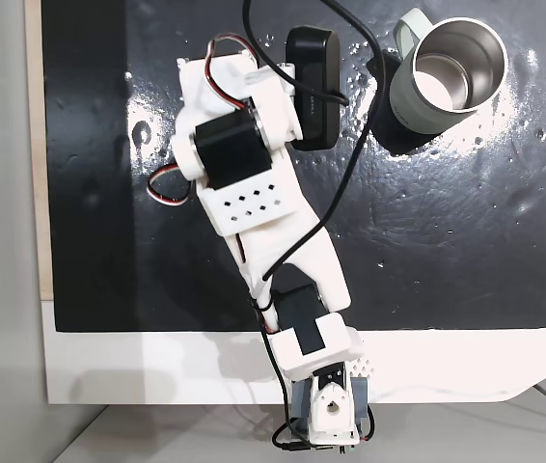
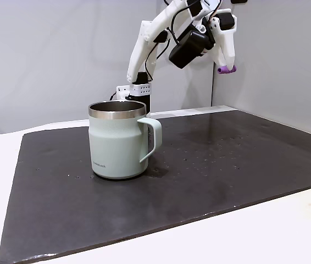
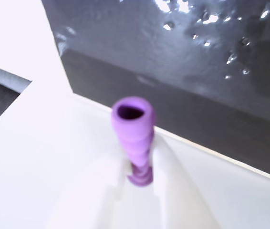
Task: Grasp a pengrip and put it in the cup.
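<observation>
My gripper is raised high above the black mat, at the top right of a fixed view, shut on the purple pengrip, which pokes out below the white fingertips. In the wrist view the ribbed lilac pengrip stands up between my two white fingers, its hollow end toward the camera, with my gripper clamped on its far end. The sage-green cup stands upright on the mat, handle to the right, well to the left of and below the gripper. From above, the cup sits at the top right, its steel inside showing nothing in it.
The black mat covers most of the white table; its side edge and the wall beyond it lie behind the gripper in the wrist view. The arm's base sits at the bottom edge. Grey walls stand behind the table.
</observation>
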